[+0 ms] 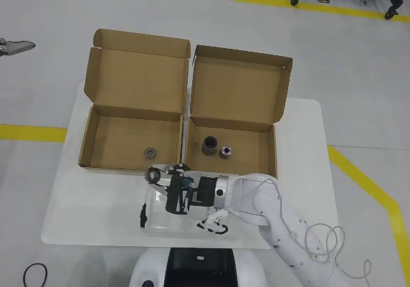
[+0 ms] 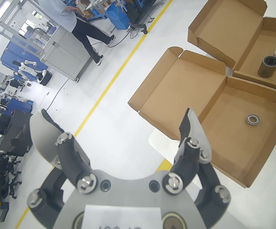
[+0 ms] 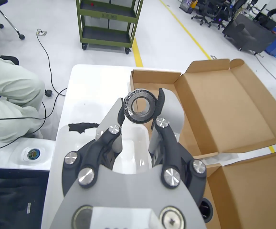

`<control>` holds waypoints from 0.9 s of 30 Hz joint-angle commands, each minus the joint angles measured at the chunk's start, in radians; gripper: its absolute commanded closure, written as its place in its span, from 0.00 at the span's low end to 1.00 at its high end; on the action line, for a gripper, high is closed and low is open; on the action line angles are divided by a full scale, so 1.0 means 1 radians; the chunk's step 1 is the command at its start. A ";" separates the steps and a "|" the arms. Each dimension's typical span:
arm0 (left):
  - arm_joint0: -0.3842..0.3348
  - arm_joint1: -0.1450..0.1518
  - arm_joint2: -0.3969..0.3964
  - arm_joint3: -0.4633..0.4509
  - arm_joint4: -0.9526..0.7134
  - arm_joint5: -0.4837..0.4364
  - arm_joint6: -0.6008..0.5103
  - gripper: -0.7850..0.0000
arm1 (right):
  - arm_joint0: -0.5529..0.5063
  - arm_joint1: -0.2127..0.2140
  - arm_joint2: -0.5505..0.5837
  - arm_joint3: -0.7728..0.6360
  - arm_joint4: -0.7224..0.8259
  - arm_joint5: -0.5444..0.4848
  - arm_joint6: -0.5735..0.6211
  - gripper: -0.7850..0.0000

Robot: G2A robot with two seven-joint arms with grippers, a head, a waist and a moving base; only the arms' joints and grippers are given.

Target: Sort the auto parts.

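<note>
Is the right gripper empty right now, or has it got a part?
It has a part. The right gripper is shut on a bearing, with one finger pressed against each side of it.

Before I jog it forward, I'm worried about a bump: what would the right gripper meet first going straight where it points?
Likely nothing near: the right gripper, shut on a bearing, points almost level, well above the box walls.

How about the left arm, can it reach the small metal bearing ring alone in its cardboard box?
Probably yes: the left pincer is open, the cardboard box is open-topped, and nothing covers the small metal bearing ring.
</note>
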 commanded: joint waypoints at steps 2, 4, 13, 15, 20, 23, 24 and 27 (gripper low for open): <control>0.000 0.000 0.000 0.000 0.000 0.000 0.000 0.00 | 0.022 -0.002 0.005 -0.019 0.032 0.013 0.004 1.00; 0.000 0.000 0.000 0.000 0.000 0.000 0.000 0.00 | 0.036 -0.004 0.011 -0.037 0.059 0.028 0.011 1.00; 0.000 0.000 0.000 0.000 0.000 0.000 0.000 0.00 | 0.105 -0.011 0.035 -0.124 0.150 0.095 0.055 1.00; 0.000 0.000 0.000 0.000 0.000 0.000 0.000 0.00 | 0.120 -0.013 0.039 -0.138 0.172 0.104 0.061 1.00; 0.000 0.000 0.000 0.000 0.000 0.000 0.000 0.00 | 0.148 -0.016 0.044 -0.169 0.208 0.130 0.078 1.00; 0.000 0.000 0.000 0.000 0.000 0.000 0.000 0.00 | 0.168 -0.019 0.045 -0.195 0.228 0.150 0.092 1.00; 0.000 0.000 0.000 0.000 0.000 0.000 0.000 0.00 | 0.171 -0.020 0.045 -0.200 0.232 0.155 0.093 1.00; 0.000 0.000 0.000 0.000 0.000 0.000 0.000 0.00 | 0.185 -0.022 0.046 -0.224 0.246 0.176 0.107 1.00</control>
